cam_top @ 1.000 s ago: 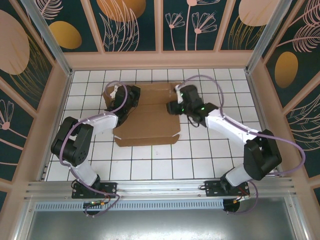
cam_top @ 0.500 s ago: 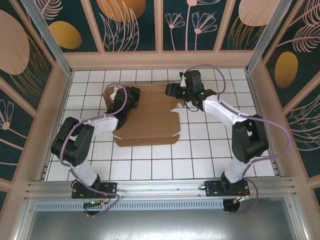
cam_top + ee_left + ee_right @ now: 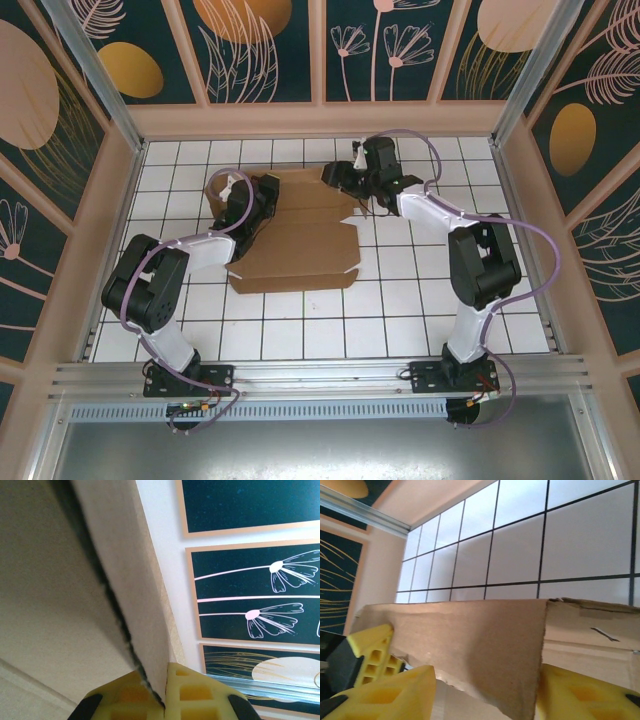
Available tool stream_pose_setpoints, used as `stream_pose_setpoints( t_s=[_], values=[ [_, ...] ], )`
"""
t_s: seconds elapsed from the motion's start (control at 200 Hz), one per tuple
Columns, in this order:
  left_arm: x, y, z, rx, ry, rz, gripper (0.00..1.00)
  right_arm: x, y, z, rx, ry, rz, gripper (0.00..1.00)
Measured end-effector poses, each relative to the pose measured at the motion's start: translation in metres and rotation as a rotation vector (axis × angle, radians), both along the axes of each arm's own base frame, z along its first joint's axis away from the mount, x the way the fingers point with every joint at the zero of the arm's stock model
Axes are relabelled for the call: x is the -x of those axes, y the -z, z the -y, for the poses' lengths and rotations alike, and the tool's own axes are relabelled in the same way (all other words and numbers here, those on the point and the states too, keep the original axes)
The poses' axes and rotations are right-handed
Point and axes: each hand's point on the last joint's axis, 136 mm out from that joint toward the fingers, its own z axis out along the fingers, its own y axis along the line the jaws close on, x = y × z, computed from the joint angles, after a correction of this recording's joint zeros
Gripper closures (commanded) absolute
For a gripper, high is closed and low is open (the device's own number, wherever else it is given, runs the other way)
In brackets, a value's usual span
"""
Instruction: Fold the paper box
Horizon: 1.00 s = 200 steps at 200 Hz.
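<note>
The paper box (image 3: 300,240) lies as a mostly flat brown cardboard sheet in the middle of the tiled table. At its left end my left gripper (image 3: 262,196) is shut on a raised flap. In the left wrist view the yellow fingertips (image 3: 190,692) pinch the thin edge of that flap (image 3: 140,605). My right gripper (image 3: 337,178) is at the sheet's far right corner. There, in the right wrist view, a raised flap (image 3: 470,640) stands between its widely spread yellow fingers (image 3: 580,695). The right gripper (image 3: 487,697) is open, and the flap's cut edge is close to the right finger.
The white gridded table (image 3: 400,300) is boxed in by patterned walls (image 3: 320,50) on three sides. A metal rail (image 3: 320,375) runs along the near edge by the arm bases. The left gripper's yellow finger (image 3: 370,652) shows beyond the flap in the right wrist view.
My right arm has swung away from the sheet's right middle to its far right corner, and its jaws narrowed slightly. The left gripper has kept its pinch in place.
</note>
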Motion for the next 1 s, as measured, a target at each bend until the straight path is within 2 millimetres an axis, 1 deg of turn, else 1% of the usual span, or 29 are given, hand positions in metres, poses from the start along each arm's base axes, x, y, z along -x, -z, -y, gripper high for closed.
stream_pose_setpoints(
  t_s=[0.09, 0.15, 0.21, 0.245, 0.33, 0.385, 0.455, 0.591, 0.636, 0.691, 0.816, 0.906, 1.001],
  values=[
    [0.001, 0.001, 0.0, 0.001, 0.0, 0.0, 1.0, 0.007, 0.008, 0.006, 0.004, 0.012, 0.002, 0.39],
    [0.001, 0.001, 0.0, 0.001, 0.0, 0.001, 1.0, 0.016, 0.018, 0.016, 0.031, 0.035, -0.01, 0.38],
    [0.001, 0.001, 0.0, 0.002, -0.001, 0.002, 1.0, 0.025, 0.024, 0.026, 0.064, 0.055, -0.005, 0.4],
    [0.001, 0.001, 0.0, 0.002, 0.0, 0.003, 1.0, 0.03, 0.026, 0.033, 0.088, 0.069, 0.007, 0.44],
    [0.001, 0.001, -0.001, 0.002, 0.0, 0.004, 1.0, 0.044, 0.027, 0.047, 0.138, 0.099, 0.047, 0.6],
    [0.001, 0.001, -0.001, 0.002, 0.0, 0.004, 1.0, 0.054, 0.026, 0.055, 0.177, 0.113, 0.088, 0.65],
    [0.001, 0.001, -0.001, 0.003, 0.0, 0.006, 1.0, 0.066, 0.028, 0.054, 0.22, 0.109, 0.122, 0.69],
    [0.003, -0.001, -0.002, 0.005, 0.0, 0.01, 1.0, 0.076, 0.041, 0.038, 0.287, 0.069, 0.146, 0.72],
    [0.005, -0.002, -0.002, 0.004, -0.001, 0.01, 1.0, 0.077, 0.048, 0.035, 0.309, 0.066, 0.142, 0.72],
    [0.005, -0.002, -0.003, 0.003, -0.001, 0.007, 1.0, 0.074, 0.06, 0.031, 0.341, 0.063, 0.128, 0.69],
    [0.006, -0.001, -0.003, 0.002, -0.001, 0.005, 1.0, 0.055, 0.088, 0.028, 0.412, 0.087, 0.1, 0.67],
    [0.006, -0.001, -0.003, 0.001, -0.001, 0.003, 1.0, 0.041, 0.096, 0.029, 0.443, 0.119, 0.098, 0.65],
    [0.006, -0.002, -0.003, 0.001, -0.001, 0.004, 1.0, 0.031, 0.099, 0.038, 0.459, 0.16, 0.096, 0.63]
  ],
)
